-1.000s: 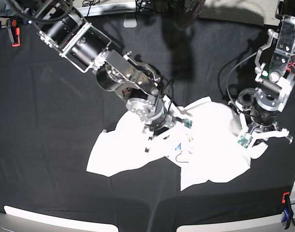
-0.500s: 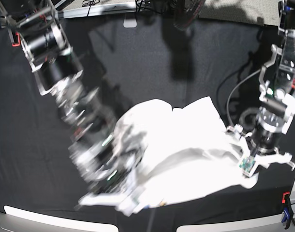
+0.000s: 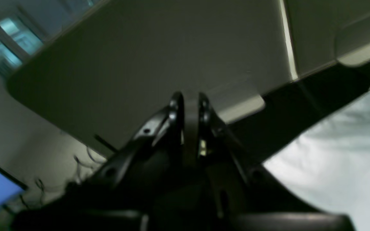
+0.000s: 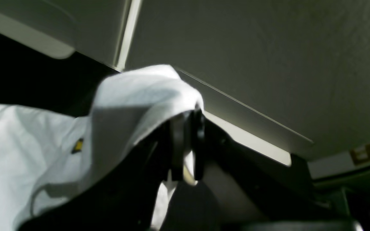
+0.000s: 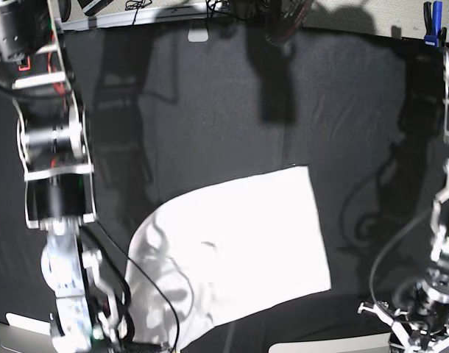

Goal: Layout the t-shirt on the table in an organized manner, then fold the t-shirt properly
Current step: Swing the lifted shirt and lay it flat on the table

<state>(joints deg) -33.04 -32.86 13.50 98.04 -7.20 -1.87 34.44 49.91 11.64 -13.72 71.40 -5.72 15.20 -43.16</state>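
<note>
Two black fingers [image 3: 201, 118] of the left gripper [image 3: 188, 106] fill the middle of the left wrist view, drawn nearly together with only a thin slit between the tips and nothing pinched in it. To the right of those fingers and below them lies the white t-shirt [image 3: 339, 147], apart from the tips. The dark band running between the fingers and the cloth is probably the table [image 3: 300, 109], though the blur makes that hard to confirm.

Seen from the right wrist, the right gripper [image 4: 186, 118] has its fingers [image 4: 176, 141] clamped on a bunched fold of the t-shirt [image 4: 140, 96]. The cloth humps over the fingertips and trails down and away to the left of them, where a small yellow mark shows on the white. A strip of fabric also hangs down between the fingers.

From the base view, the t-shirt [image 5: 239, 250] is spread plain white side up on the table [image 5: 210, 110]. Its near-left corner runs to the right gripper [image 5: 99, 334] at the bottom edge of the picture. The left gripper [image 5: 419, 334] is raised at the other bottom corner, well apart from the shirt's nearest corner, over bare black cloth.
</note>
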